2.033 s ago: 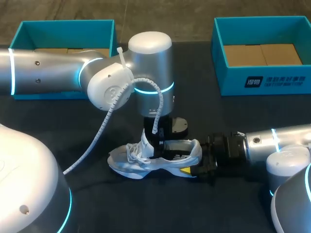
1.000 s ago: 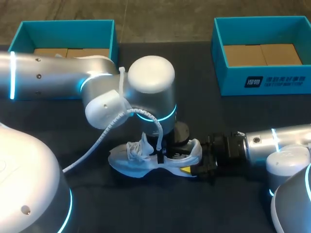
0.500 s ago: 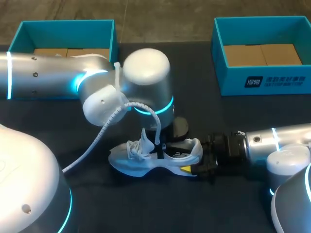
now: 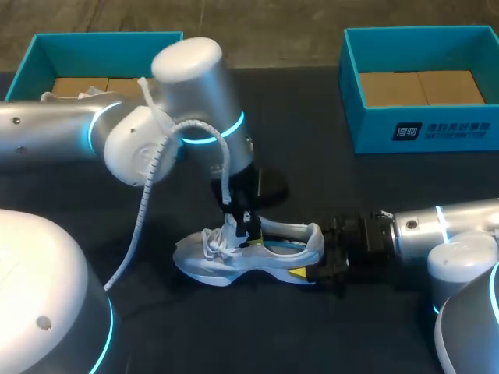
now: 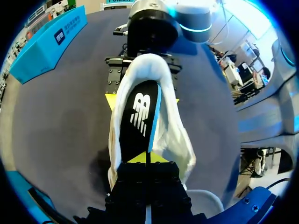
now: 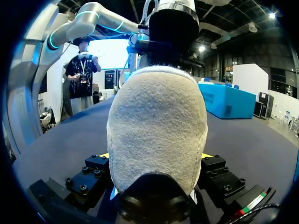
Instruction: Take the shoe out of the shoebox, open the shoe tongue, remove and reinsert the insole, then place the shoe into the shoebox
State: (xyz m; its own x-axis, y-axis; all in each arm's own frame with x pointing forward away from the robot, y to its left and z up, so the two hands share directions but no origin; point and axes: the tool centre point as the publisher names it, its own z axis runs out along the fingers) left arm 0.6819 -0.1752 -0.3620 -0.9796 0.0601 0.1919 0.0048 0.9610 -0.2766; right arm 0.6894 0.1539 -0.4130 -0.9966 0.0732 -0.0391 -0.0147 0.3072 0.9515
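A white sneaker point(image 4: 230, 263) lies on its sole on the dark table, toe to the left. My left gripper point(image 4: 238, 224) comes down from above into the shoe's opening beside the laces. In the left wrist view the gripper point(image 5: 145, 158) is shut on the front end of the black insole point(image 5: 138, 116), whose blue edge stands lifted inside the shoe point(image 5: 176, 137). My right gripper point(image 4: 316, 263) lies low on the table at the heel. Its fingers press the grey heel point(image 6: 156, 121) from both sides, one yellow tip point(image 4: 299, 273) showing.
Two teal shoeboxes with cardboard bottoms stand at the back, one at the far left point(image 4: 39, 47), one at the far right point(image 4: 405, 128). The left arm's cable point(image 4: 140, 226) hangs over the table left of the shoe.
My left arm has swung back to the left and tilted, and its gripper has closed inside the shoe near the tongue. The shoe and the right arm have stayed put.
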